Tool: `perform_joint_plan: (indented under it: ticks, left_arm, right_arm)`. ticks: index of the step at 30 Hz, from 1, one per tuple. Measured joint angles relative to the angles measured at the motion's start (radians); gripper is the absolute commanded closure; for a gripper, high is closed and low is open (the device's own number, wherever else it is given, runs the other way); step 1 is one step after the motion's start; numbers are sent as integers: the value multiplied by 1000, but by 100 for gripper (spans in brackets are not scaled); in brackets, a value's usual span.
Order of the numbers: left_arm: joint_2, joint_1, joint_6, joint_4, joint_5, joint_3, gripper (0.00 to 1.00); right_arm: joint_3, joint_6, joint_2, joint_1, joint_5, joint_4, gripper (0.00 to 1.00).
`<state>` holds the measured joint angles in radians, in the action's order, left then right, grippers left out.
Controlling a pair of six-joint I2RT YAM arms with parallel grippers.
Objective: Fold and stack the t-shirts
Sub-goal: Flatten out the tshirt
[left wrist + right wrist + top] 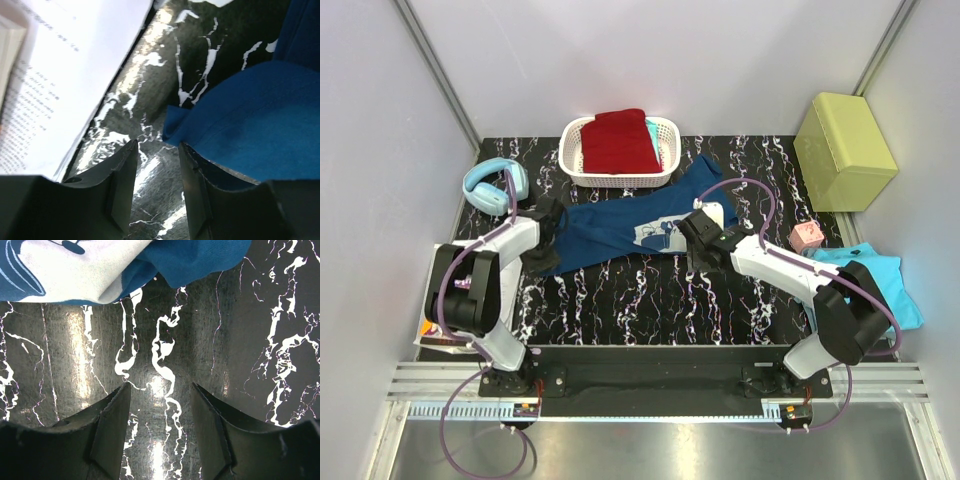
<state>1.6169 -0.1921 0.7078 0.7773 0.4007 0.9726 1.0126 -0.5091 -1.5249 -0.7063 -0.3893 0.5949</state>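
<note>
A navy t-shirt (610, 228) with a white print (660, 233) lies crumpled across the middle of the black marbled table. A dark red t-shirt (620, 140) lies in a white basket (575, 160) at the back. A turquoise t-shirt (880, 275) lies at the right edge. My left gripper (552, 222) is open at the navy shirt's left end. In the left wrist view the gripper (157, 150) has bare table between its fingers, and the cloth's corner (175, 131) touches the right fingertip. My right gripper (696, 246) is open and empty just near of the print; the right wrist view (160, 392) shows the shirt (75, 270) ahead of it.
Light blue headphones (495, 186) lie at the back left. A yellow-green box (845, 150) stands at the back right, with a small pink object (807, 237) near it. A printed paper (55, 85) lies at the table's left edge.
</note>
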Motion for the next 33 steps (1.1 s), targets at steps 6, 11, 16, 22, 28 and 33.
perform_joint_plan:
  ticks: [6,11,16,22,28,33]
  left_arm:
    - [49,0,-8,-28,-20,10,72]
    - [56,0,-16,-47,-37,11,100]
    - [50,0,-22,-47,-39,11,100]
    - [-62,0,-36,-21,-35,37,100]
    - [-92,-3,-74,-14,-15,188,100]
    - [12,-6,-105,-22,8,306,100]
  right_arm:
    - [0,0,0,0,3,0,41]
    - [0,0,0,0,10,0,42]
    - [0,0,0,0,11,0,42]
    - [0,0,0,0,18,0,42]
    - [0,0,-1,-1,26,0,42]
    - [0,0,-2,-6,36,-1,42]
